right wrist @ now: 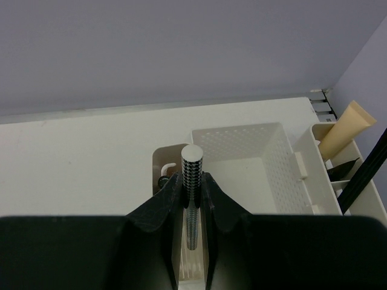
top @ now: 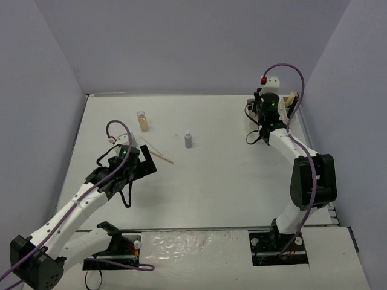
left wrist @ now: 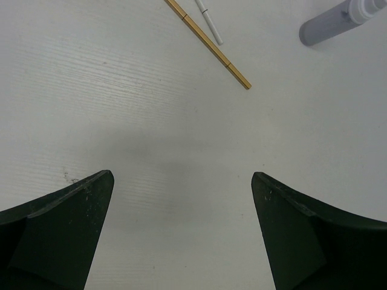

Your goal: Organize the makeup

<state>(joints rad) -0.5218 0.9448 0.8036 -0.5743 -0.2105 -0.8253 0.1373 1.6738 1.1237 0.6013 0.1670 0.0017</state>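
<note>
Left arm, left-centre of the desk (left wrist: pixel 121 109)
- left hand (left wrist: pixel 181 184): fingers spread wide with nothing between them, poised over bare surface
- gold stick (left wrist: pixel 208 45) lies flat just beyond the fingertips, running diagonally
- thin white pencil (left wrist: pixel 208 24) lies flat close beside the stick; a narrow gap shows between them
- grey-purple bottle (top: pixel 188 140) stands upright near the middle of the desk, to the right of the stick and apart from it
- amber bottle (top: pixel 143 121) stands upright further back, beyond the left hand

Right arm, far right corner
- right hand (right wrist: pixel 192 178): fingers pressed together, pinching a slim patterned tube (right wrist: pixel 192 156); the tube is upright, its flat pale cap above the fingertips
- the tube hangs over a small rounded compartment of the white box (right wrist: pixel 284 151), just left of the large perforated compartment
- narrow compartments at the right of the box hold a tan tube (right wrist: pixel 344 127), leaning, and a black pencil (right wrist: pixel 363 169), also leaning
</note>
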